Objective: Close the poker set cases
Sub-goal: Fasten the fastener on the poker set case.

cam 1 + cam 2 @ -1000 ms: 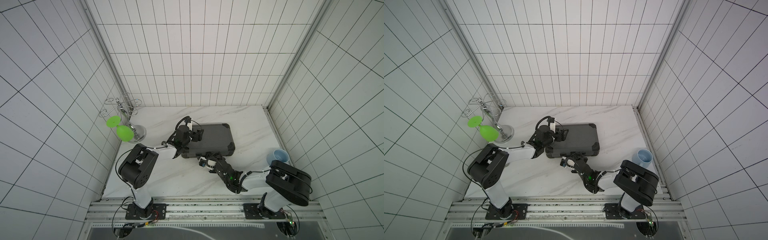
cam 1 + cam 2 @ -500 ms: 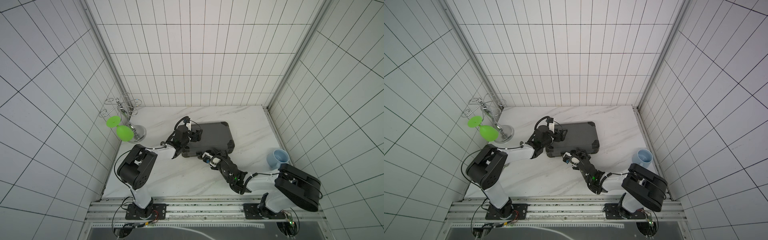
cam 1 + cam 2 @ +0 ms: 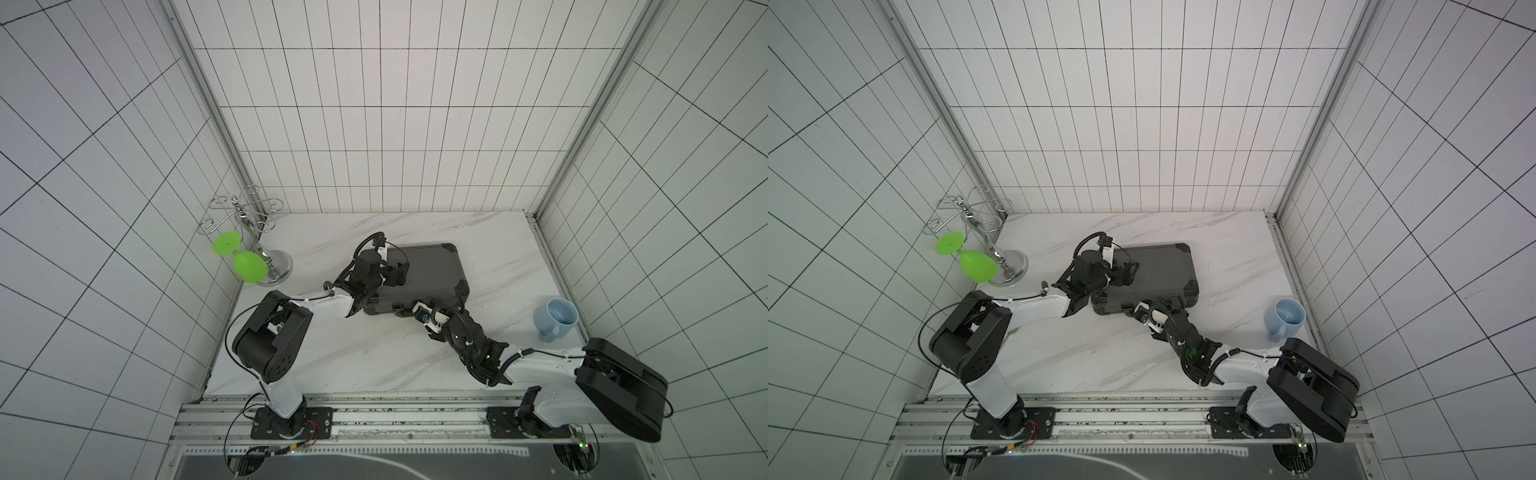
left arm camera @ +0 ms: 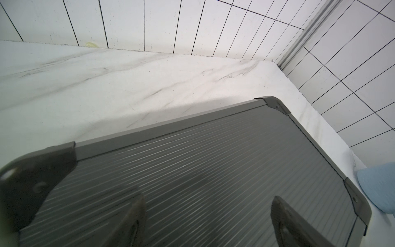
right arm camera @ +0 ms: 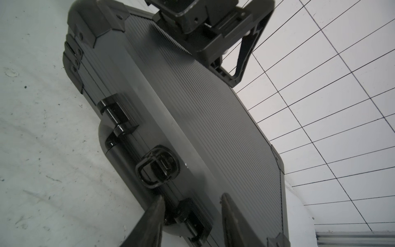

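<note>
The white marble counter (image 3: pixel 365 361) is carrying everything. Near its middle the dark grey poker set case (image 3: pixel 428 270) is lying flat with its lid down. Its long axis is running across the counter from side to side, skewed a little. The side with the handle (image 5: pixel 119 171) is facing the robot's bases, and the opposite side is facing the back wall.

In the counter's back left corner a wire glass rack (image 3: pixel 253 237) is standing, with a green glass (image 3: pixel 248 267) hanging from it by its foot. Near the right wall a blue mug (image 3: pixel 559 322) is sitting upright, well apart from the case.

The left claw (image 4: pixel 208 197) is hanging over the left part of the ribbed lid, its fingers (image 4: pixel 134 213) standing wide with nothing between them. The right claw (image 5: pixel 192 196) is reaching in at the case's front edge, fingers spread either side of the right-hand latch (image 5: pixel 190 218). I cannot tell whether they are touching it.
</note>
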Robot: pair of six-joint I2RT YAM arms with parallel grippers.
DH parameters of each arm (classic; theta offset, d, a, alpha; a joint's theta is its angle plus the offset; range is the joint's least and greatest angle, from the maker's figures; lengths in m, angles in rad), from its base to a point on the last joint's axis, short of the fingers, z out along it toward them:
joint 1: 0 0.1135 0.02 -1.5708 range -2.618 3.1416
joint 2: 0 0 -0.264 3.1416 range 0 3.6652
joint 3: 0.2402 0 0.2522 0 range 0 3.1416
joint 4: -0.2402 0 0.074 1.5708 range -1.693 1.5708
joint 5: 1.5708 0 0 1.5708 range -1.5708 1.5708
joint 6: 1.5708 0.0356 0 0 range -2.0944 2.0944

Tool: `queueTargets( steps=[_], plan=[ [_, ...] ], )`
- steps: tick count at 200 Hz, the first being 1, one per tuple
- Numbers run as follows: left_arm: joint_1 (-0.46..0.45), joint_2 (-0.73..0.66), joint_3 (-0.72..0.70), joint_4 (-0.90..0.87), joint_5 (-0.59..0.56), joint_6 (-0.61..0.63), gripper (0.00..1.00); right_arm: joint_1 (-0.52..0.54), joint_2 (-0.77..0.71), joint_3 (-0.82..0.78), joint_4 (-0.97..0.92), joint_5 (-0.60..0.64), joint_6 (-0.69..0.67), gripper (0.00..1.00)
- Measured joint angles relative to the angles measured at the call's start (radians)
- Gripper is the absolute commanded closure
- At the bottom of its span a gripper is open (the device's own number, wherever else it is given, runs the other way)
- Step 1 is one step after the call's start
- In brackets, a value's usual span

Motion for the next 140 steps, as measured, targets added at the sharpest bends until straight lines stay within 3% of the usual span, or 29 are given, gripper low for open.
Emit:
queueTargets(
  steps=[86,140],
  plan=[
    [-0.013,0.076,0.037,0.077,0.003,0.013,0.11,-0.006,0.024,0.002,-0.044,-0.034,-0.029,0.58],
    [-0.014,0.082,0.037,0.092,0.008,0.017,0.11,-0.013,0.034,0.008,-0.183,-0.151,0.014,0.65]
  ],
)
